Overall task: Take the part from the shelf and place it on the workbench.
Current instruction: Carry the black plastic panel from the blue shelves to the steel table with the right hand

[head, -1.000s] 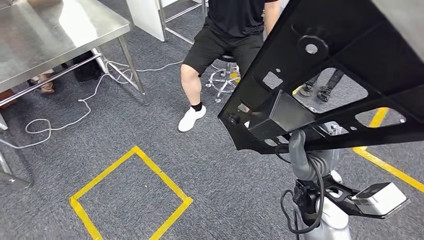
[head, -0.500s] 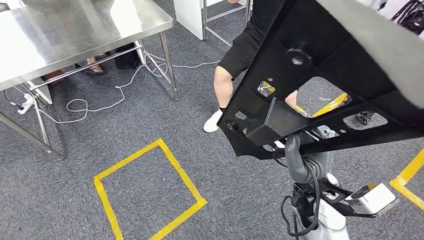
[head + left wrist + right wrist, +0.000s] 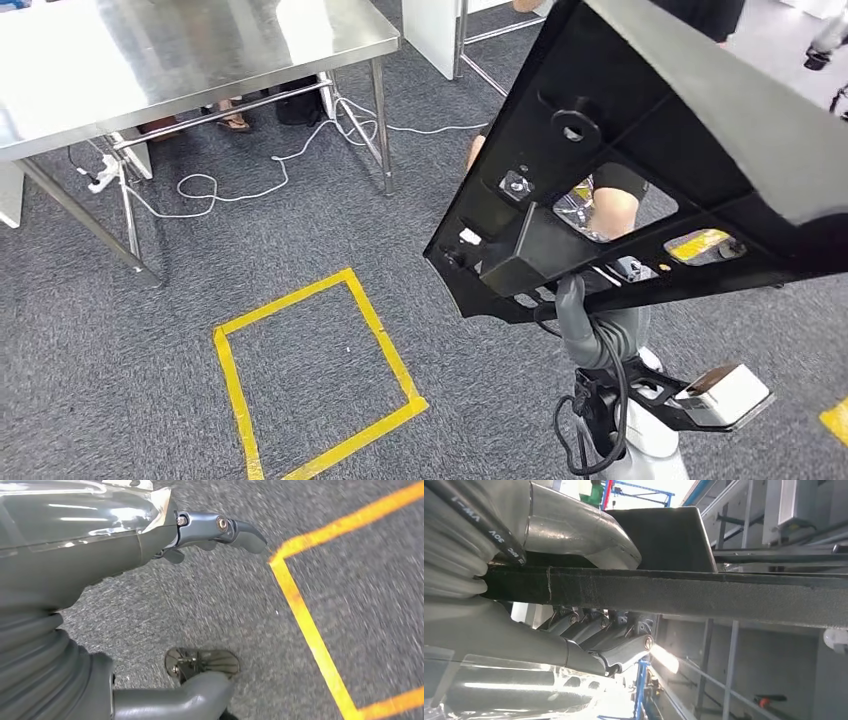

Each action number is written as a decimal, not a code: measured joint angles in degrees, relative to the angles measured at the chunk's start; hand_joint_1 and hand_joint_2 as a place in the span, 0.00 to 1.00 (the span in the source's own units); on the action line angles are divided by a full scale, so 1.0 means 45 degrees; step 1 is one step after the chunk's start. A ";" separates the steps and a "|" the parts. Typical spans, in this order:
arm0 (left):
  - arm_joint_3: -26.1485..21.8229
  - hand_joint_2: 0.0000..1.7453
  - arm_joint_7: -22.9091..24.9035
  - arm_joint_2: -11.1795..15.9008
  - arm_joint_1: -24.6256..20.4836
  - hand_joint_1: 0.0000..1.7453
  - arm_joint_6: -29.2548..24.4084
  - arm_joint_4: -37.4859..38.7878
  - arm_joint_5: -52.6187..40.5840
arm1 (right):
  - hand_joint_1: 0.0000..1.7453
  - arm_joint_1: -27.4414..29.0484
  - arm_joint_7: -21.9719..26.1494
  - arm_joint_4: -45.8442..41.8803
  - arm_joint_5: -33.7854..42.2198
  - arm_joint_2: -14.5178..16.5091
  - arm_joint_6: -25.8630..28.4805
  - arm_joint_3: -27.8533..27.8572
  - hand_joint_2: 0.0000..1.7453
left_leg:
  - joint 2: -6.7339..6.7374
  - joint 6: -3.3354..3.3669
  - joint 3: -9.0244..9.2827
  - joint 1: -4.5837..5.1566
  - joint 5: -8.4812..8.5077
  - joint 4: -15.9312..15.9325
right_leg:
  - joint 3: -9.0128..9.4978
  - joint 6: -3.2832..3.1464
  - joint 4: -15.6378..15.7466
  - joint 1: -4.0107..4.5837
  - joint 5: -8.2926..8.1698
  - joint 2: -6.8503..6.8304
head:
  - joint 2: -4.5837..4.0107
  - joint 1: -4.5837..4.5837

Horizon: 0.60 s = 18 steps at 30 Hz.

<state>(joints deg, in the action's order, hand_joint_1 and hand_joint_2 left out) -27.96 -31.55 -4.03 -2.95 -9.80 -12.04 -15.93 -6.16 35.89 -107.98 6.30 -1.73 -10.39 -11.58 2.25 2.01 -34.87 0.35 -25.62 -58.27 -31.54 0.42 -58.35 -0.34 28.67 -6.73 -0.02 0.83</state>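
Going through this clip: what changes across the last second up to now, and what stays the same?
The whole head view has shifted, so the camera turned: the steel table and the yellow tape square now sit further right in the picture, and the seated person is mostly hidden behind the part. These things did not themselves move. The right hand still grips the black part, raised as before. Nothing was taken or released.

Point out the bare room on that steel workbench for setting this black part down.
The steel workbench shows a bare top from its near edge to its right corner; its left runs out of frame. Beneath it, cables and feet crowd the floor. The right hand grips the black part.
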 joint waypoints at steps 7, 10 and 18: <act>-0.0142 1.00 0.0017 0.0001 -0.0043 0.00 -0.0007 0.0005 0.0000 | 1.00 0.0053 0.0010 0.0100 0.0004 -0.0013 0.0002 -0.0024 1.00 | -0.0936 0.0214 0.0285 -0.0123 0.0261 0.0408 | -0.1584 0.0062 -0.3309 -0.0118 0.1323 0.1411 | 0.0001 -0.0144; -0.0159 1.00 0.0021 -0.0001 -0.0013 0.00 -0.0012 0.0016 -0.0004 | 1.00 0.0086 0.0007 0.0164 0.0003 -0.0036 0.0002 -0.0025 1.00 | -0.1477 0.0153 0.0300 -0.0151 0.0222 0.0341 | -0.1358 0.0444 -0.2471 -0.0214 0.0657 0.1516 | 0.0000 -0.0151; -0.0267 1.00 -0.0008 0.0062 0.0058 0.00 -0.0078 0.0049 -0.0004 | 1.00 0.0021 -0.0001 0.0220 0.0001 -0.0017 -0.0004 -0.0038 1.00 | -0.1670 -0.0382 -0.0101 -0.0198 -0.0121 -0.0257 | -0.0219 0.0069 -0.0038 -0.0331 -0.0295 0.1704 | 0.0000 -0.0124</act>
<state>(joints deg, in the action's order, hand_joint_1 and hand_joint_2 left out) -29.16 -31.59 -3.75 -2.69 -10.15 -11.82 -15.95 -6.07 35.89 -106.99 6.31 -1.80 -10.41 -11.75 -5.27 0.29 -35.32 -0.54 -26.16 -59.42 -32.53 0.73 -58.52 -1.83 27.34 0.94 -0.02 0.27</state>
